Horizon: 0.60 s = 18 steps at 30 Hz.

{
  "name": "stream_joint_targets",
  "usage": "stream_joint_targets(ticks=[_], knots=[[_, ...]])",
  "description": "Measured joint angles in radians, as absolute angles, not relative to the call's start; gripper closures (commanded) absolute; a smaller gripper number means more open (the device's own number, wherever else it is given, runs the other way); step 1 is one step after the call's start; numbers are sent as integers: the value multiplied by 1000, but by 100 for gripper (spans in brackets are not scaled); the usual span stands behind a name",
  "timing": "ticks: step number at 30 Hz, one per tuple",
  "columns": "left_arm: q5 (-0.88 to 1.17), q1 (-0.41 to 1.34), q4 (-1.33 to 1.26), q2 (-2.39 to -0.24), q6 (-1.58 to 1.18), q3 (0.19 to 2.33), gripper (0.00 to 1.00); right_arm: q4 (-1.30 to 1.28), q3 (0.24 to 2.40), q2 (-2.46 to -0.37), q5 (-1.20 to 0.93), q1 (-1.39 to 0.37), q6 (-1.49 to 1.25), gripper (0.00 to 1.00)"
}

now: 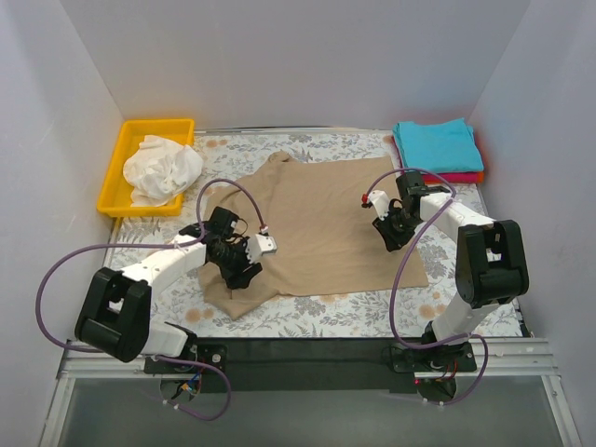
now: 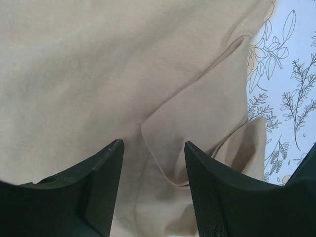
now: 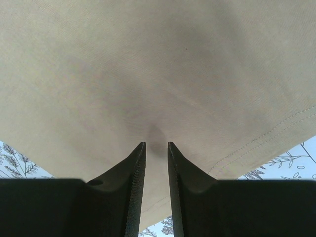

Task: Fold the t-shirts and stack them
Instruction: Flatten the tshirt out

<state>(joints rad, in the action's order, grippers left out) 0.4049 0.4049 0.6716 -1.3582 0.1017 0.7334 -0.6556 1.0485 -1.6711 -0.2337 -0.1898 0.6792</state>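
Fern-print cloth (image 1: 317,317), tan t-shirt (image 1: 317,223) spread, left fingers (image 2: 94,187) wide over it, right fingers (image 3: 126,197) part open on it

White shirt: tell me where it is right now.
Top view, far left: the white shirt lies crumpled in the yellow bin, just left of the tan shirt spread in the middle.

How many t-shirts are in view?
4: tan shirt spread mid-table, white shirt crumpled in the yellow bin, teal shirt folded atop the red-pink shirt, far right. Others may be hidden.
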Motion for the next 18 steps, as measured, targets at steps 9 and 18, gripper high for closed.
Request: stream_joint_targets(ticks=[9, 18], knots=[[418, 478, 693, -1378, 86, 746, 100, -656, 1048, -1671, -225, -190, 679, 75], [559, 695, 838, -1319, 85, 867, 100, -656, 1048, -1672, -211, -190, 679, 76]])
